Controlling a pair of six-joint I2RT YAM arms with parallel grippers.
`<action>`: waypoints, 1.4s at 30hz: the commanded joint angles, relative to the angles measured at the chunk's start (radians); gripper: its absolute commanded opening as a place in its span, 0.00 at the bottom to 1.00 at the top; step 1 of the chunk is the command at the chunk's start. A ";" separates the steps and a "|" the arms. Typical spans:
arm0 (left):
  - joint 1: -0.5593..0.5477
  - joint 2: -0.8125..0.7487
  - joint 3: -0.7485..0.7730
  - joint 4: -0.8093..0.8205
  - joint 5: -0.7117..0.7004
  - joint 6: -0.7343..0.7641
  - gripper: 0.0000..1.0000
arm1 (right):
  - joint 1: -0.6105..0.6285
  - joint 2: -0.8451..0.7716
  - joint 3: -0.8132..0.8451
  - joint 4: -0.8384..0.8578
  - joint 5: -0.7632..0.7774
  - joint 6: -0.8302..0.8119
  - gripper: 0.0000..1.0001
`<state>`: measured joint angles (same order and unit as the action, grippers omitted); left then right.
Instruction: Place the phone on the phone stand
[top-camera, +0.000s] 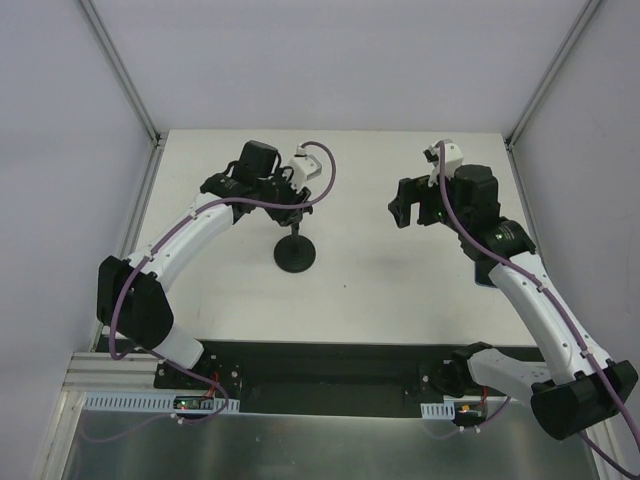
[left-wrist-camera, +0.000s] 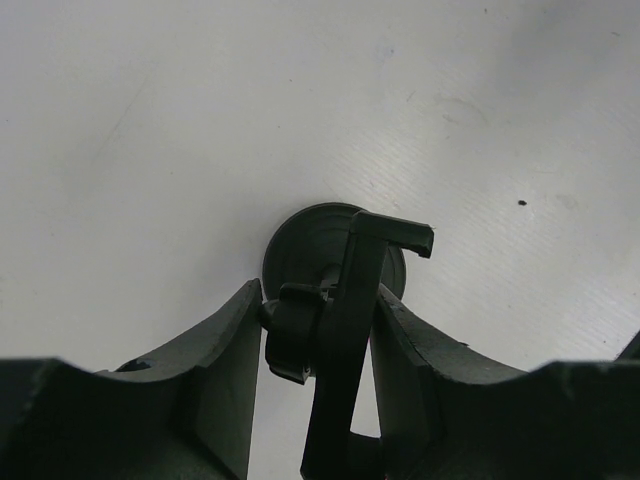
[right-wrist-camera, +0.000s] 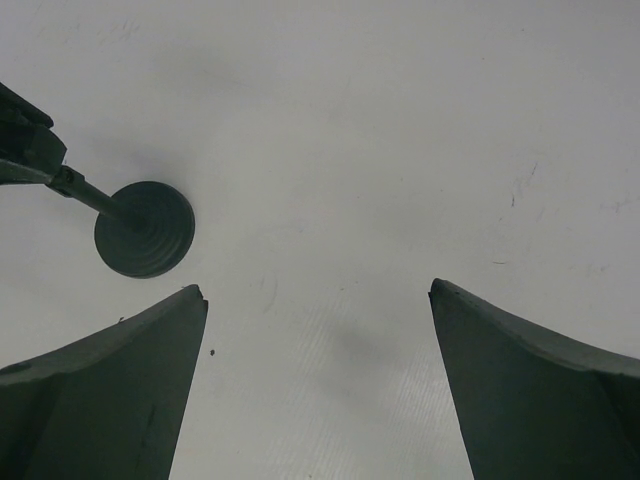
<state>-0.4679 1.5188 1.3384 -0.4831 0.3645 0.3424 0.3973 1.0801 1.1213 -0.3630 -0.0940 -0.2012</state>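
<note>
Left fingers part-closed, pinching the top holder of the phone stand from both sides. Stand upright on its round base, left of centre on the desk. Right fingers spread wide, holding nothing, well apart from the stand. Phone: dark slab on the desk, mostly hidden under the right arm.

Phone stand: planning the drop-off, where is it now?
In the top view the phone stand stands slightly left of centre on the table, its holder clamped in the left gripper; the right gripper hangs apart on its right.
</note>
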 joint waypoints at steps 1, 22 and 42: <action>-0.018 0.015 0.051 0.034 -0.016 0.058 0.37 | 0.002 0.003 0.009 0.042 0.010 -0.024 0.96; -0.006 -0.330 -0.033 0.115 0.045 -0.391 0.99 | -0.129 0.024 0.058 -0.260 0.223 0.046 0.96; 0.005 -0.263 -0.151 0.353 0.395 -0.694 0.94 | -0.913 0.402 -0.020 -0.180 -0.070 0.253 0.96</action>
<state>-0.4694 1.2324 1.1679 -0.1955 0.6338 -0.2855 -0.4599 1.4517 1.1156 -0.5999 -0.1242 0.0402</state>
